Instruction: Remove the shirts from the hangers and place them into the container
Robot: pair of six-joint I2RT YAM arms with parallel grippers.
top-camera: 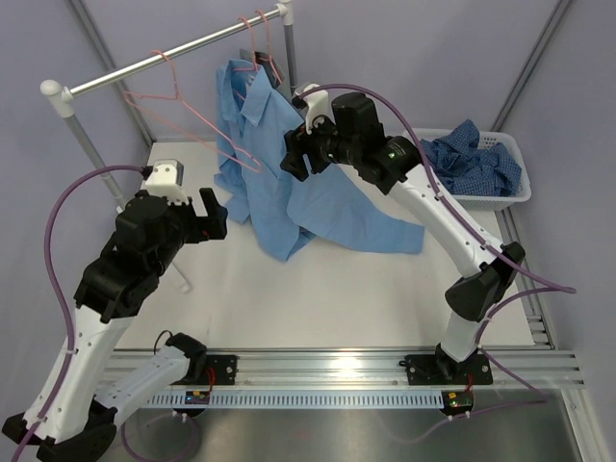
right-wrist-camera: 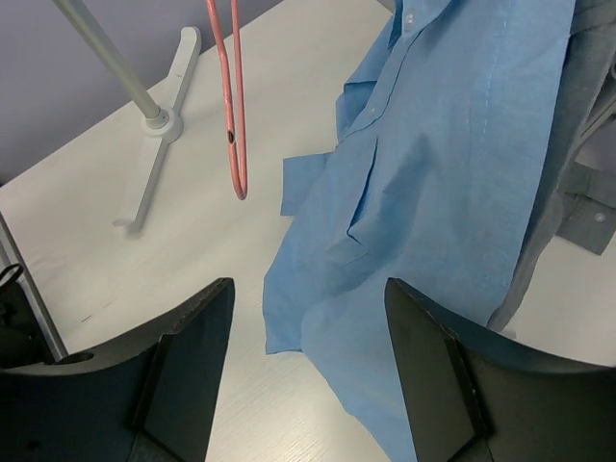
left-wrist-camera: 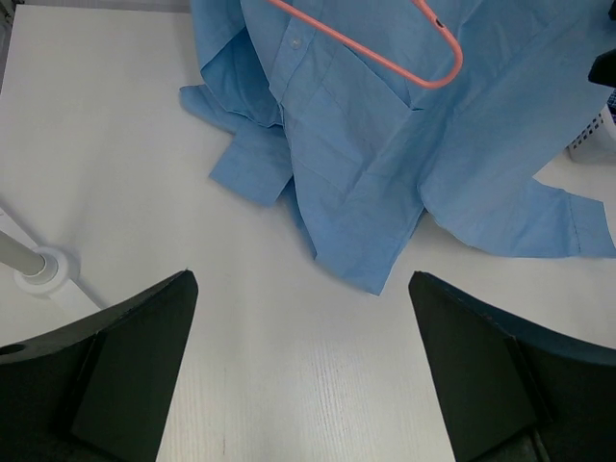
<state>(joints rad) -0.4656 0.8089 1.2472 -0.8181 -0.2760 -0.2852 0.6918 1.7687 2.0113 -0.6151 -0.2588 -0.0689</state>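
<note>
While the light blue shirt (top-camera: 289, 192) hangs from the rail (top-camera: 173, 63), its tail spread on the bench (top-camera: 318, 298), the right hand (top-camera: 296, 152) hovers by its shoulder, spread and empty. The left hand (top-camera: 214, 219), spread wide too, hangs left of the cloth; the dark checked shirt (top-camera: 472, 159) lies in the white basket (top-camera: 515, 188).

Plain light blue cloth shirt (top-camera: 289, 197); dark blue fine-checked cloth shirt (top-camera: 470, 159); white lattice-sided plastic basket (top-camera: 493, 199); plain grey cloth shirt (right-wrist-camera: 587, 144); thin pink-red wire hangers (right-wrist-camera: 229, 135); white surface (top-camera: 337, 298).
</note>
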